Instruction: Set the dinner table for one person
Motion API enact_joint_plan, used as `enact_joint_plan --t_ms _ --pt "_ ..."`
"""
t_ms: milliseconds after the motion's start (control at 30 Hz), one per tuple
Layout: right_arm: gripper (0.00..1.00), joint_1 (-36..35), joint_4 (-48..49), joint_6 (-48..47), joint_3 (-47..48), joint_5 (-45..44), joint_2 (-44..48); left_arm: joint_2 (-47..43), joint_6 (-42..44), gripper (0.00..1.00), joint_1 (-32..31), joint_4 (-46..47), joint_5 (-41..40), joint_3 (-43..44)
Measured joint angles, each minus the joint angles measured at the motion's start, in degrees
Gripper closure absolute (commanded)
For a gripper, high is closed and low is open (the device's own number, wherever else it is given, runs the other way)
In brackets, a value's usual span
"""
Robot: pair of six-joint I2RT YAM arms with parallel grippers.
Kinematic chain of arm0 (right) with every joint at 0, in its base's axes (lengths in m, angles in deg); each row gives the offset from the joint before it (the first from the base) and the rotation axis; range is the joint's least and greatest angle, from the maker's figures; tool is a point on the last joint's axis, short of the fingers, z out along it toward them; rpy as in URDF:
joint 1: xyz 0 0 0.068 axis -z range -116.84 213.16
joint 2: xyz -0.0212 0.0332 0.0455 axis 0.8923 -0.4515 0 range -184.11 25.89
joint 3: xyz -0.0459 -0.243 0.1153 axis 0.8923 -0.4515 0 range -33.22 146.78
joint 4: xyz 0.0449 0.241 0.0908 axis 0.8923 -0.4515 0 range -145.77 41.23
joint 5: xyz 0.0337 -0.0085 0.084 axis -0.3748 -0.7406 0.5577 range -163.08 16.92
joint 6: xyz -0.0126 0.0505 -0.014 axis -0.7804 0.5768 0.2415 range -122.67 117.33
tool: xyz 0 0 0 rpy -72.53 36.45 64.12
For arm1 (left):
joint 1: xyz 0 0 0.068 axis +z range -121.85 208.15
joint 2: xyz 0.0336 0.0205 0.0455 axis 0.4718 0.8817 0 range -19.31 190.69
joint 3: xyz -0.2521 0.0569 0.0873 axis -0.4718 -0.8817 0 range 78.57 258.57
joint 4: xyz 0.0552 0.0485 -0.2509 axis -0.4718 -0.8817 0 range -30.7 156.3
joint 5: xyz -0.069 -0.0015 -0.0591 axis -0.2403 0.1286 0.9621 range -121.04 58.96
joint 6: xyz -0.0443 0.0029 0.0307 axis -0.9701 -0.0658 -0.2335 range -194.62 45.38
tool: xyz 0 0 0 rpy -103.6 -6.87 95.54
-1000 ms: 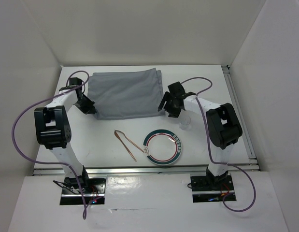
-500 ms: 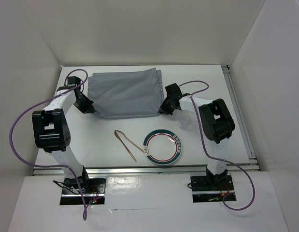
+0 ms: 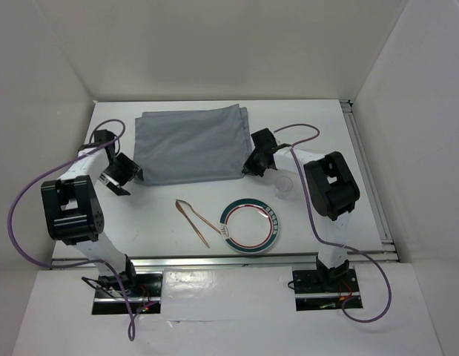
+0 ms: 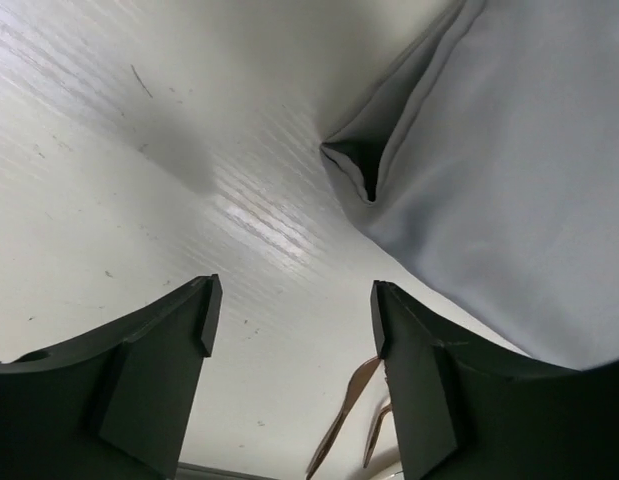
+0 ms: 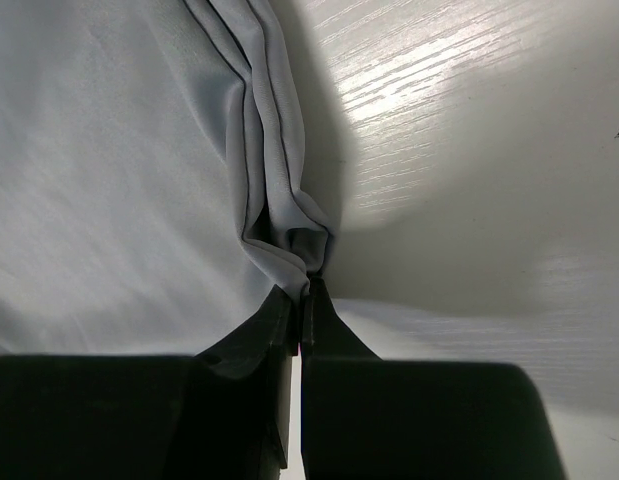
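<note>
Left gripper point(image 4: 294, 300) backed off cloth point(image 3: 188, 144) corner toward 7 o'clock, fingers apart. Right gripper point(image 5: 301, 300) now clamped on cloth's 4 o'clock corner. White surface point(image 3: 151, 222) underneath, cloth toward its 12 o'clock.

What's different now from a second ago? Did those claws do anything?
The right claw moved in toward the cloth and shut on its near right corner. The left claw drew back from the cloth's near left corner, toward the robot's left, and is open and empty. The cloth, knife, fork, plate and glass lie where they were.
</note>
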Motion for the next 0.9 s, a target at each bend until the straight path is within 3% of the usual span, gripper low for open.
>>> enact_joint_plan --t_ms 133,400,767,867,900 --pt "1.0 0.0 0.0 0.0 0.0 0.0 0.0 0.1 -0.9 0.35 0.9 1.3 0.8 -1.0" --pt "1.0 0.0 0.0 -0.2 0.0 0.1 0.0 1.5 -3.0 0.36 1.2 6.6 3.0 -2.0" --pt "1.0 0.0 0.1 -0.2 0.0 0.1 0.0 6.0 -5.9 0.5 1.8 10.8 3.2 -3.1" --pt "0.95 0.0 0.1 -0.2 0.0 0.1 0.0 6.4 -6.2 0.41 1.8 11.0 3.3 -2.8" --pt "0.86 0.0 0.1 -0.2 0.0 0.1 0.0 6.5 -6.4 0.34 1.8 11.1 3.5 -2.6"
